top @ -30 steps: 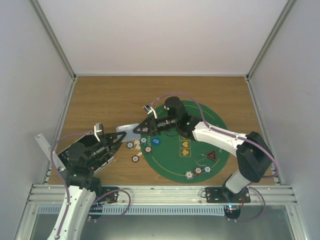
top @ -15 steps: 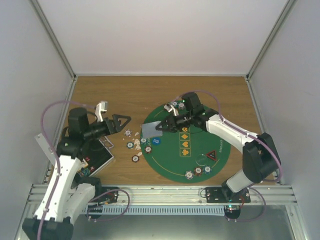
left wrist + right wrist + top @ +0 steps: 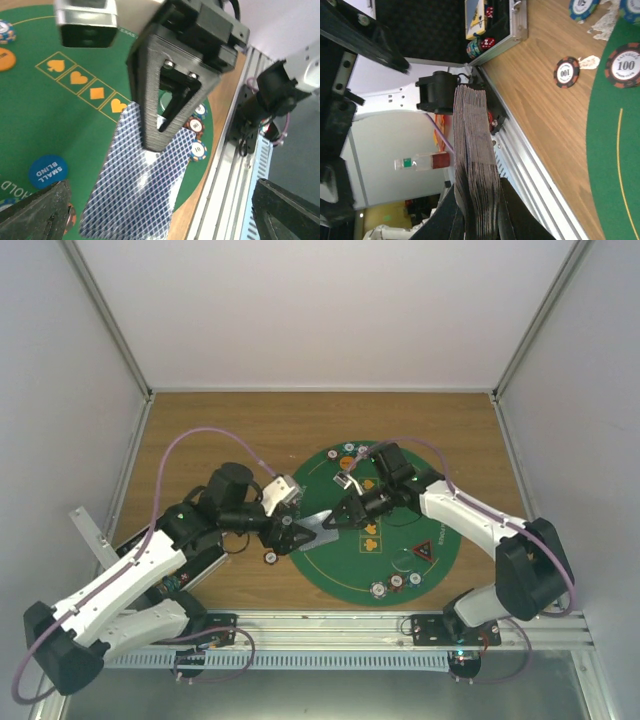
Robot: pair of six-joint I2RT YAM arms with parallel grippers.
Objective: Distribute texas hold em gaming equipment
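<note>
While the right claw (image 3: 338,521) is gripping a deck of playing cards (image 3: 140,185) by one end, its jaws are pressing shut on the thickness of the stack. The deck is hanging over the near-left edge of the green mat (image 3: 345,578), with its free end pointing toward the left arm. The left claw (image 3: 288,534) is facing that free end with its fingers spread wide and holding nothing. In its wrist view the deck is showing between the two fingers, with a gap on each side.

A blue disc (image 3: 48,171) reading SMALL BLIND is lying on the mat just beside the deck. Three poker chips (image 3: 397,582) are sitting in a row at the mat's near edge. A red-black triangle marker (image 3: 423,551) and a clear disc (image 3: 402,562) are resting just beyond them. An orange disc (image 3: 346,462) is lying near the mat's far edge. A lone poker chip (image 3: 270,557) is sitting on the wooden surface (image 3: 230,430), just off the mat. A black case (image 3: 420,30) is lying open on the surface at the left, partly under the left arm.
</note>
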